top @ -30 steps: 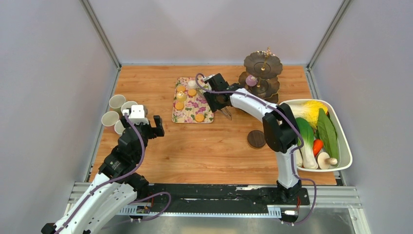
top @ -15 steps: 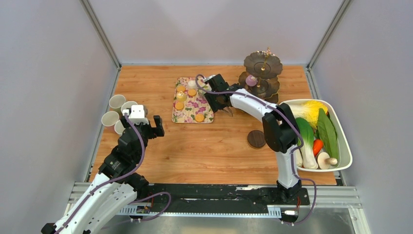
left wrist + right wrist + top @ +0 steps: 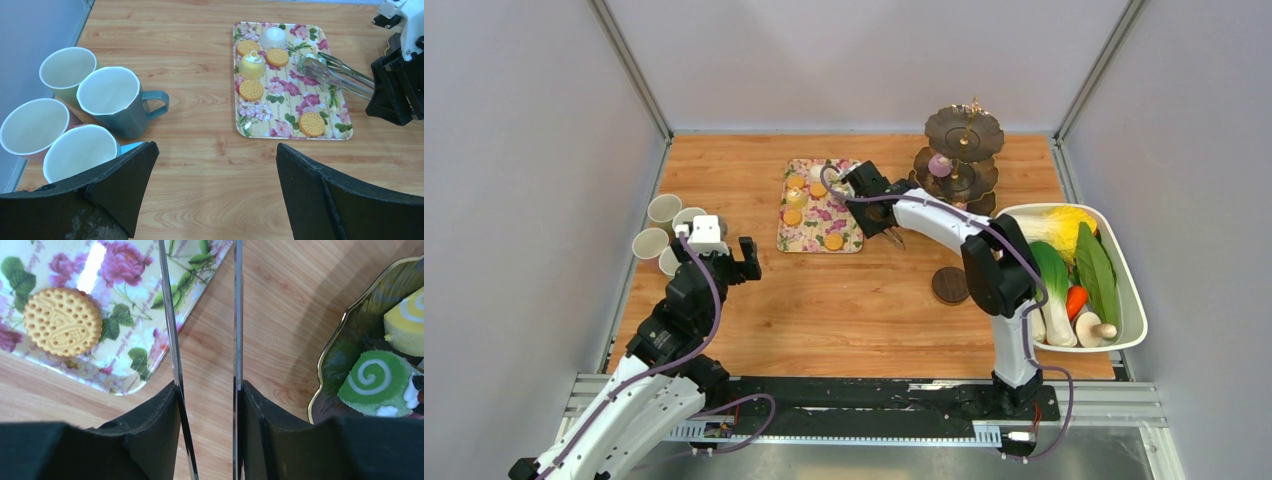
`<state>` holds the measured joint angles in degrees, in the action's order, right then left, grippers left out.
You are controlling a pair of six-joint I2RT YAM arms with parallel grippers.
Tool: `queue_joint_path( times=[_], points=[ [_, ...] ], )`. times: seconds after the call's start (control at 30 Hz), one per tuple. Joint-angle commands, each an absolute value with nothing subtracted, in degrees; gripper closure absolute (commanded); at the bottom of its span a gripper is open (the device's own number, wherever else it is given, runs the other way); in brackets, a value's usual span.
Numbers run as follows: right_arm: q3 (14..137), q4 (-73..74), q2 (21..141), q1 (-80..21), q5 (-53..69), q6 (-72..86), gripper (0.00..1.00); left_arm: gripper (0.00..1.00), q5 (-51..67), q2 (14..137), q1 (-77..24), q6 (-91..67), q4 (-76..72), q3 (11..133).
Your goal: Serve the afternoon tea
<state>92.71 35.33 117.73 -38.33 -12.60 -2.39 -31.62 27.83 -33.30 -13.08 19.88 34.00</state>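
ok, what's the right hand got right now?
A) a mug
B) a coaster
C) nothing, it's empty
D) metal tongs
D: the right hand is closed on the metal tongs. The right wrist view shows both tong arms clamped in it, and the left wrist view shows the tips out over the floral tray.

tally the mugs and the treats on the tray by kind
mugs: 4
biscuits: 4
yellow cake: 1
white cake: 1
green cake: 1
total: 11
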Motion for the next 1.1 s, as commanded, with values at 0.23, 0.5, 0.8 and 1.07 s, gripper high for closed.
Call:
queue_joint_path(
  times=[0.23,0.5,0.8,1.07],
  points=[
    [88.6,41.1,99.9,-38.8,-14.1,-1.3,0.59,0.0,-31.8,27.0,-33.4,-12.0,18.4,34.0],
    [85.0,49.3,88.8,-37.8,-15.9,2.9,0.58,0.0,-31.9,26.5,-33.4,-12.2,18.5,33.9],
    [84.2,60.0,78.6,-33.7,-16.5,7.8,0.58,0.0,-32.2,26.3,-33.4,-12.2,18.5,33.9],
    [85.4,67.7,75.5,-28.5,-16.9,9.8,0.57,0.0,-31.6,26.6,-33.4,-12.2,18.4,33.8]
  ],
)
